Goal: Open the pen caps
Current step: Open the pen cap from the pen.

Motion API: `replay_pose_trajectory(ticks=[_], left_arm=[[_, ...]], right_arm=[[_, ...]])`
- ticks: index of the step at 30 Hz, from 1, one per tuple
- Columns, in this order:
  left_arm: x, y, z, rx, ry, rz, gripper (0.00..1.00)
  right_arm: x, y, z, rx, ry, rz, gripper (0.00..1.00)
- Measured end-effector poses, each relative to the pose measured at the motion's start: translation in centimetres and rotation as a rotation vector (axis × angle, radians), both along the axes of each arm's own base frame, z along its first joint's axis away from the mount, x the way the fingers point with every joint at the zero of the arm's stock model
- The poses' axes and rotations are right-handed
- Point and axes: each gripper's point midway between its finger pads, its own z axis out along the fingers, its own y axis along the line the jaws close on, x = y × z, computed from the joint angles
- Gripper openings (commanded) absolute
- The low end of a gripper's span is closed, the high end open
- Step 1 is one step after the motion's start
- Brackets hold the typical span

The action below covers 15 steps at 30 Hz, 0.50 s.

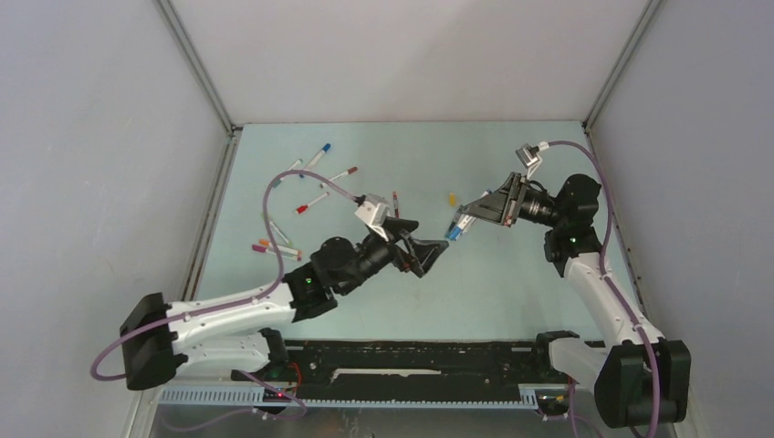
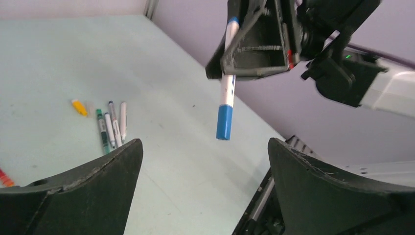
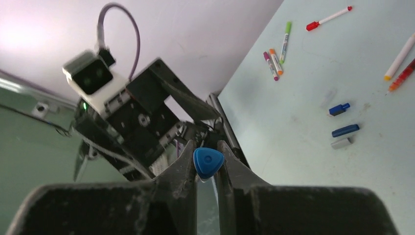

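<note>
My right gripper (image 1: 467, 219) is shut on a white pen's barrel and holds it above the table. The pen's blue cap (image 1: 453, 230) sticks out toward my left gripper (image 1: 431, 240). In the left wrist view the blue cap (image 2: 224, 122) hangs from the right gripper (image 2: 244, 46), just ahead of my wide-open, empty left gripper (image 2: 205, 147). In the right wrist view the pen's blue rear end (image 3: 208, 163) shows between the shut fingers (image 3: 183, 166). Loose blue caps (image 3: 339, 109) (image 3: 345, 130) and a grey cap (image 3: 341, 142) lie on the table.
Several capped pens (image 1: 310, 196) lie scattered at the table's back left, more pens (image 2: 111, 128) lie in a small group, and a yellow cap (image 1: 450, 196) lies near the middle. Grey walls (image 1: 109, 182) close in both sides and the back.
</note>
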Motion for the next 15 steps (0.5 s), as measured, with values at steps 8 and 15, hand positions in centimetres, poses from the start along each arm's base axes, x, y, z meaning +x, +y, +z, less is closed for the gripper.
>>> replay_pose_trajectory(ticks=[8,15], left_arm=[[0.0,2.7,2.6,-0.135,0.056,-0.123,1.0],[-2.1,-0.8,-0.7,-0.059,0.2,-0.331,1.0]], right_arm=[[-1.4,-0.1,-0.1,-0.043,-0.127,0.068,0.0],[-2.0,0.2,-0.7,-0.055,-0.134,0.104,0.0]])
